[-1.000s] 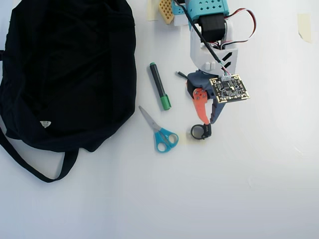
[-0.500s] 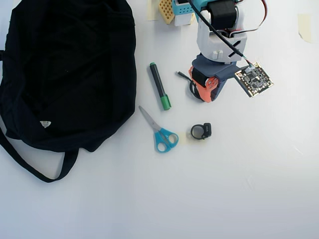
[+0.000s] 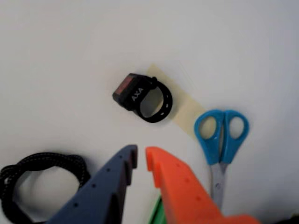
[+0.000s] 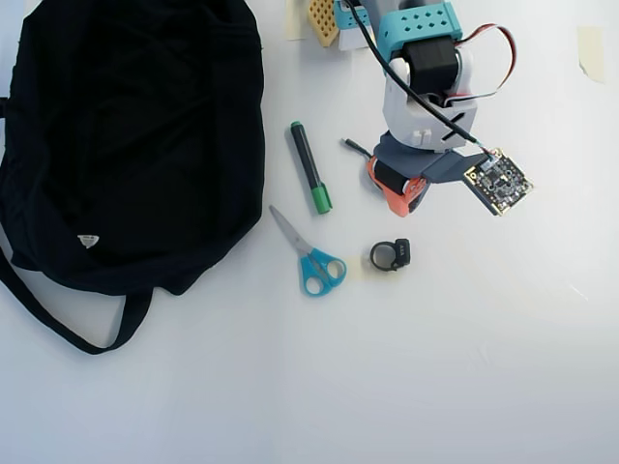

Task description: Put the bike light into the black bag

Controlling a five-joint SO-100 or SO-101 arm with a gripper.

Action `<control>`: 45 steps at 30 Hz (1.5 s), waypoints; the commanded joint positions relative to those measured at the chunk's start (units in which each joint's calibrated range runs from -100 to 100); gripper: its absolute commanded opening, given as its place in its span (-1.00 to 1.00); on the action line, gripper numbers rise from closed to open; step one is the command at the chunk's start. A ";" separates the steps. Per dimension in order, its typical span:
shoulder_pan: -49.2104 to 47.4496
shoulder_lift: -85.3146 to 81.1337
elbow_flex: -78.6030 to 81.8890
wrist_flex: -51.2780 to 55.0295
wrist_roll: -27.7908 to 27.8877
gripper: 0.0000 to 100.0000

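Note:
The bike light lies on the white table, a small black block with a round loop strap; in the wrist view the bike light shows "AXA" on its body. My gripper hovers a short way behind it, apart from it. In the wrist view my gripper has its blue and orange fingers almost together, with only a thin gap and nothing between them. The black bag sprawls at the far left of the overhead view, its strap trailing toward the front.
Blue-handled scissors and a green-capped marker lie between the bag and the light. A coiled black cable sits beside the blue finger. Beige tape lies under the light. The arm's base stands at the back.
The gripper has pulled back from just beside the bike light toward the arm's base and turned slightly. The bike light, scissors, marker and bag have not moved.

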 commanded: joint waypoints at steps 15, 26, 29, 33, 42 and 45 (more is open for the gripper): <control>-0.47 20.20 -26.74 2.59 2.10 -0.94; 0.20 22.86 -26.11 8.71 2.25 -0.94; 0.80 22.86 -26.11 10.17 3.25 -0.93; 0.95 22.86 -26.29 10.00 3.30 -0.79; 0.65 23.02 -26.38 6.73 5.82 -0.68; 0.58 24.19 -26.47 5.01 6.29 -0.68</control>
